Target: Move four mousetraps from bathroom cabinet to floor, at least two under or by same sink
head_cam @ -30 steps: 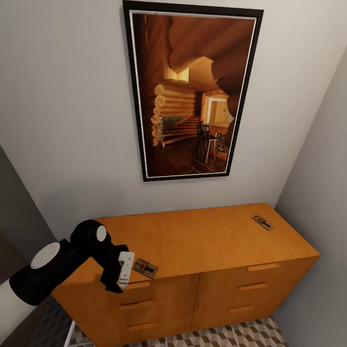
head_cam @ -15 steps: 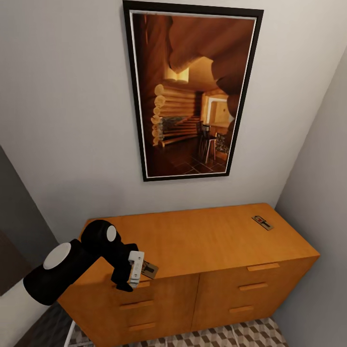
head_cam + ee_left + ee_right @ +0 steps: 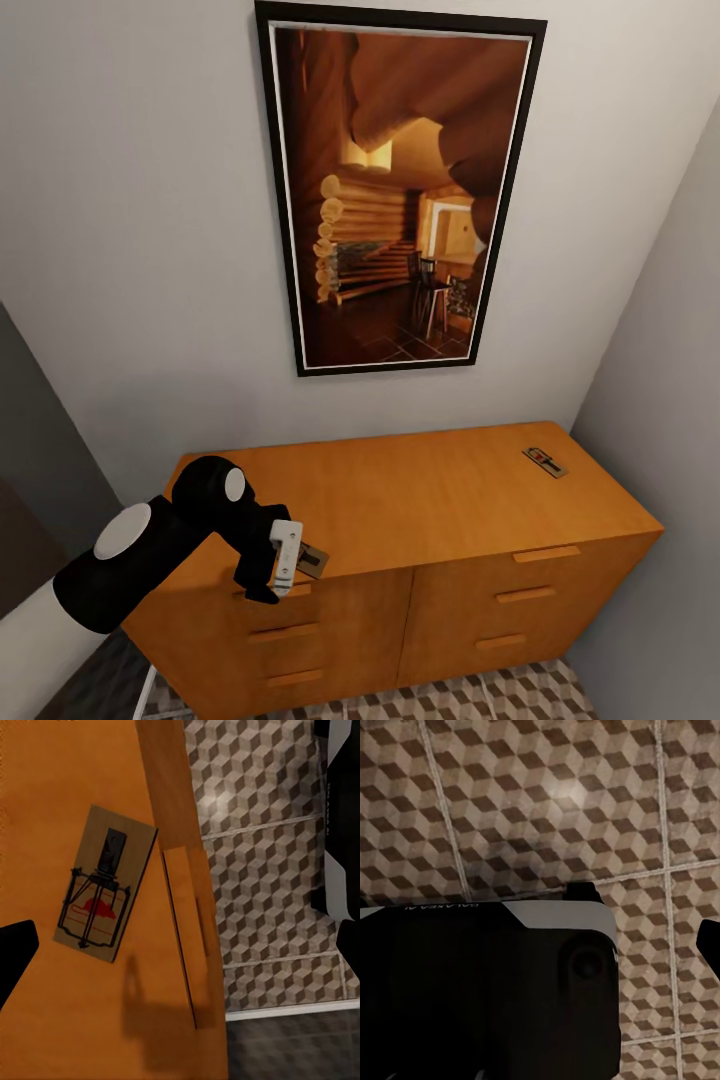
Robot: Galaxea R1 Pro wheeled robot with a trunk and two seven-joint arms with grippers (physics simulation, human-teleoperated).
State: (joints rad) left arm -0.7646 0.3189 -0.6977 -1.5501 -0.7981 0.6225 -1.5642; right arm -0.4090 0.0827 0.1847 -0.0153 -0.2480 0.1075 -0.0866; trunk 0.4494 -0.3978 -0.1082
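Left gripper point(image 3: 282, 565) hovers with jaws spread above the flat tan wooden mousetrap point(image 3: 96, 894) at the near-left edge of the orange-brown wooden cabinet point(image 3: 420, 500). Recommended: descend straight, straddle the board, then clamp.

**Occlusions and cut-offs**

Near mousetrap point(image 3: 312, 561) half covered by left gripper point(image 3: 272, 572) in head view; jaw spacing unreadable there. Far mousetrap point(image 3: 545, 461) too small for detail. Cabinet point(image 3: 420, 500) bottom-left corner cropped by frame bottom. In left wrist view, fingers point(image 3: 15, 952) clipped at frame edges. Right wrist view half blocked by dark robot body point(image 3: 487, 990); right gripper state unreadable.
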